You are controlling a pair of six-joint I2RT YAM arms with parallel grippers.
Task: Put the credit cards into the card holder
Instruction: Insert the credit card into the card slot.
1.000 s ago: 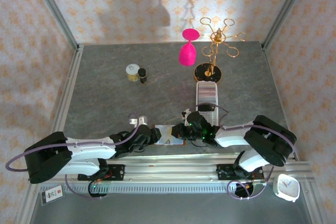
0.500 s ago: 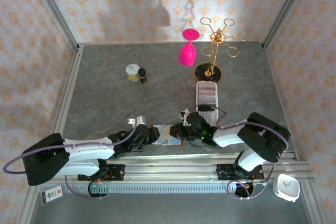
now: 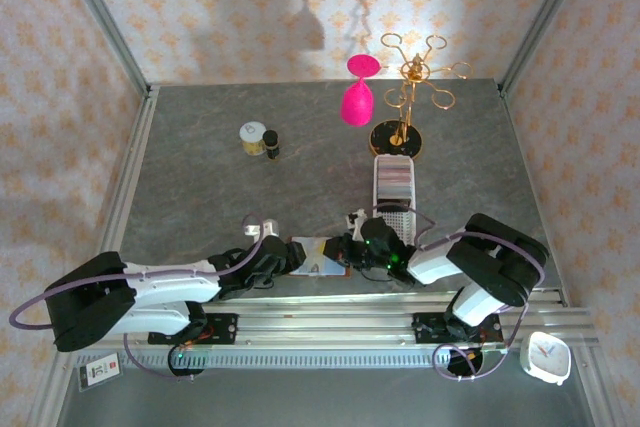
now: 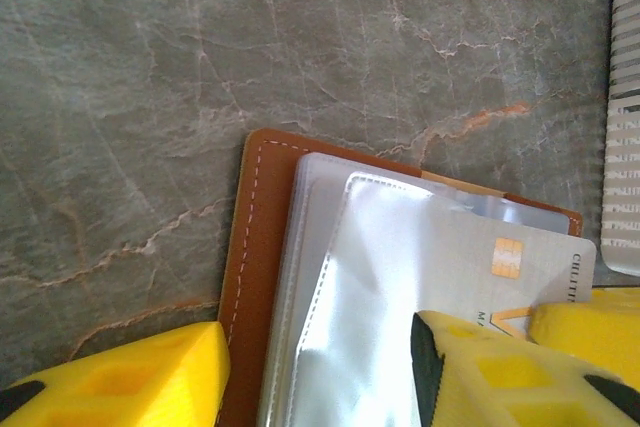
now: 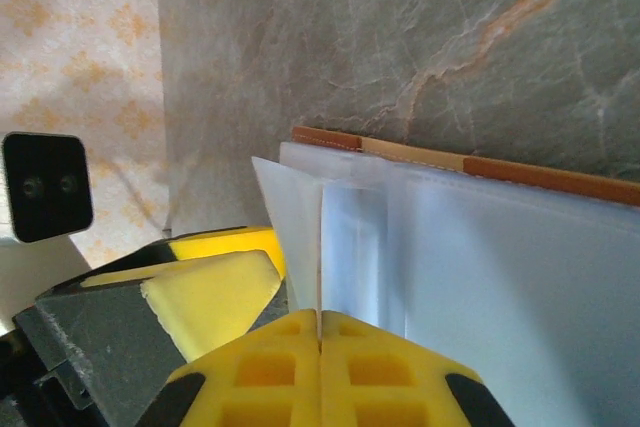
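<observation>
A: Looks like what, that card holder [image 4: 255, 247]?
B: Reddish-brown leather, pale stitching along the rim, open and flat. Clear, glossy sleeves [image 4: 370, 277] stacked on top. Sits close to the near edge of the table [image 3: 200, 187], between the 2 grippers.
A: And the credit card [image 4: 545, 265]?
B: Pale grey, with a gold chip near 1 end. Lies partly under the top sleeve and pokes out past the leather on the right arm's side.
A: Hands?
B: On the left gripper [image 4: 318, 347]: fingers spread apart, clamping nothing, 1 just beside the leather rim, the other over the sleeves. Touching or hovering, cannot tell. On the right gripper [image 5: 320, 332]: pads pressed tight together, pinching the credit card, seen edge-on from the right wrist.
A: Room to move?
B: Crowded by arms from both sides, hard by the near edge. Plenty of bare grey stone towards the far-left corner. Just beyond the right gripper, a white perforated tray [image 3: 393, 185]; by the far edge, a pink glass [image 3: 356, 104] and a gold rack [image 3: 398, 137]; left of those, a small jar [image 3: 252, 134] beside a dark bottle [image 3: 271, 145], well apart from the leather.
A: Hidden?
B: In the top view, only the ends of the card holder, under both grippers. Card lettering cut off by a yellow finger. Count of cards in the sleeves: cannot tell.
</observation>
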